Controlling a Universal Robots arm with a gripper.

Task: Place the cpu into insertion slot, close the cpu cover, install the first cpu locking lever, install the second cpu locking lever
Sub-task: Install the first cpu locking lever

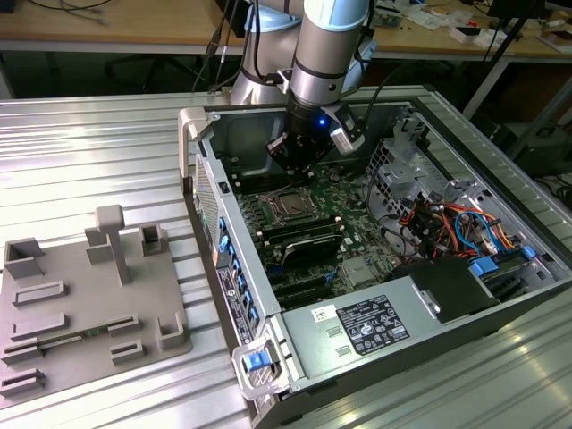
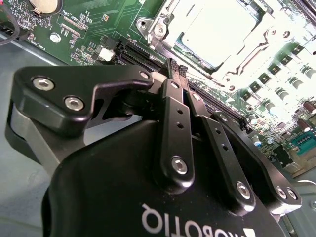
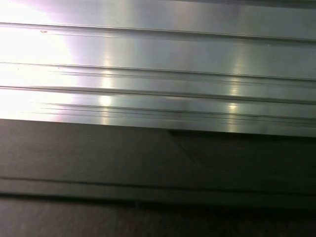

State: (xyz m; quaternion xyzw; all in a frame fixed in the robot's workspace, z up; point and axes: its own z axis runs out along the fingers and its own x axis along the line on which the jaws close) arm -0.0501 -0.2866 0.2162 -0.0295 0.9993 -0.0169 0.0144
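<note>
Hand (image 1: 299, 170) is closed: in the second wrist view we see both fingertips (image 2: 174, 64) pressed together, nothing held between them. It hangs off the arm (image 1: 326, 54) inside the open computer case (image 1: 402, 380), low over the motherboard (image 1: 344, 201). In the exterior view it sits just beside the insertion slot (image 1: 288, 208), at the slot's far edge. We can't tell whether the tips touch the board.

The cpu (image 2: 217, 27) is in the slot, lying flat with its silver top up. The cpu cover (image 2: 165, 22) lies down over it — frame all round the chip, metal top showing through the window.

Around the socket in the exterior view:
- Black memory slots (image 1: 304, 241) lie just nearer the camera than the socket.
- A grey power supply box (image 1: 375, 326) with a white label sits at the case's near end.
- A bundle of red, orange and blue cables (image 1: 456, 223) sits toward the exterior view's right.

In the second wrist view a coin cell (image 2: 44, 4) sits on the board, well apart from the socket.

The case stands on the ribbed aluminium worktop (image 1: 89, 152). On the exterior view's left, well apart from the case, a grey fixture plate (image 1: 89, 304) with upstanding blocks lies on the same worktop. The first wrist view gives us the worktop (image 3: 158, 59) ribs and a dark flat panel (image 3: 158, 163) right beside them — we can't tell what that panel belongs to.
</note>
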